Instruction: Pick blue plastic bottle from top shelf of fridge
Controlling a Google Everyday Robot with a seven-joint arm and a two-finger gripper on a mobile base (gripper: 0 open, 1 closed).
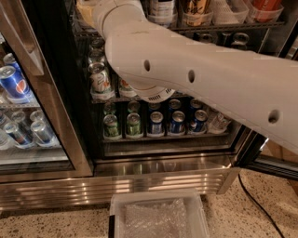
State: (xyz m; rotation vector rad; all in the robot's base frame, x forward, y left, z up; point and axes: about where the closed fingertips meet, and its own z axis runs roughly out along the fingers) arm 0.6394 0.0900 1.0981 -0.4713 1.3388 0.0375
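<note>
My white arm (195, 79) reaches from the right up to the top left of the open fridge (163, 174). Only a tan part of my gripper (86, 10) shows at the frame's top edge, at the left end of the top shelf (223, 27). The lower part of a clear bottle with a pale label and dark print (162, 7), seemingly the blue plastic bottle, stands on that shelf just right of my wrist. An amber bottle (195, 6) stands to its right. The bottle tops are out of view.
Racks of cans fill the fridge below the arm, green cans (111, 125) at left and blue cans (178, 122) at right. A neighbouring cooler with Pepsi cans (11, 81) stands left. A white bin (158, 216) sits on the floor; a black cable (253, 195) runs at right.
</note>
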